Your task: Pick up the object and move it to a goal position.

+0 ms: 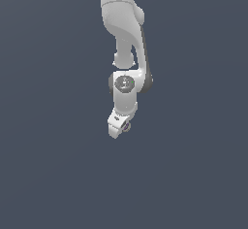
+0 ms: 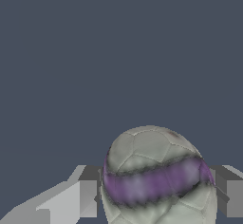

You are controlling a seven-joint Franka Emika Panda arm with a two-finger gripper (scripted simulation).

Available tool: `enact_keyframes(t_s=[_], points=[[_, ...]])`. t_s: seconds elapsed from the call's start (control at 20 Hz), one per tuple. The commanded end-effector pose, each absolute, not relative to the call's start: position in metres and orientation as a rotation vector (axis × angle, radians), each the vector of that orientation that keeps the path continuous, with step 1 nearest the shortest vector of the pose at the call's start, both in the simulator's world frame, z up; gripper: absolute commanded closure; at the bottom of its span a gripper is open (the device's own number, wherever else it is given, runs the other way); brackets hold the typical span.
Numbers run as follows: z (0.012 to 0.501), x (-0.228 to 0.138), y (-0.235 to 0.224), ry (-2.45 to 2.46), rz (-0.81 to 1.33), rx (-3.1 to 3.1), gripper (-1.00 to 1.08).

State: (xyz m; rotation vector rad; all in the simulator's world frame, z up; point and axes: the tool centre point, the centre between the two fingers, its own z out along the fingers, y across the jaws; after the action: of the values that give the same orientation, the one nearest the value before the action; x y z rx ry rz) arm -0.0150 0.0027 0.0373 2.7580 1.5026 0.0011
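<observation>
The object (image 2: pixel 154 171) is a small round ball, grey-white with a purple band across it. In the wrist view it fills the space between the two fingers (image 2: pixel 88 197), which press against its sides. In the exterior view only a small bit of the object (image 1: pixel 127 125) shows beside the white gripper (image 1: pixel 118 126) at the end of the arm, which reaches down from the top of the picture. My gripper (image 2: pixel 156 199) is shut on the ball.
A plain dark blue-grey surface (image 1: pixel 193 174) surrounds the arm on all sides in both views. No other objects, containers or edges show.
</observation>
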Motion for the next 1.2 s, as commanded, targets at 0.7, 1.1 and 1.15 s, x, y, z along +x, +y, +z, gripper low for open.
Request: enact_keyframes(t_s=[0.7,1.1,1.15], points=[[0.060,0.001,-0.003,1.503,0.002,2.758,1.08],[0.105,0.036,-0.014,1.505,0.002,2.759,1.08],[0.112,0.041,-0.015,1.505,0.002,2.759,1.08]])
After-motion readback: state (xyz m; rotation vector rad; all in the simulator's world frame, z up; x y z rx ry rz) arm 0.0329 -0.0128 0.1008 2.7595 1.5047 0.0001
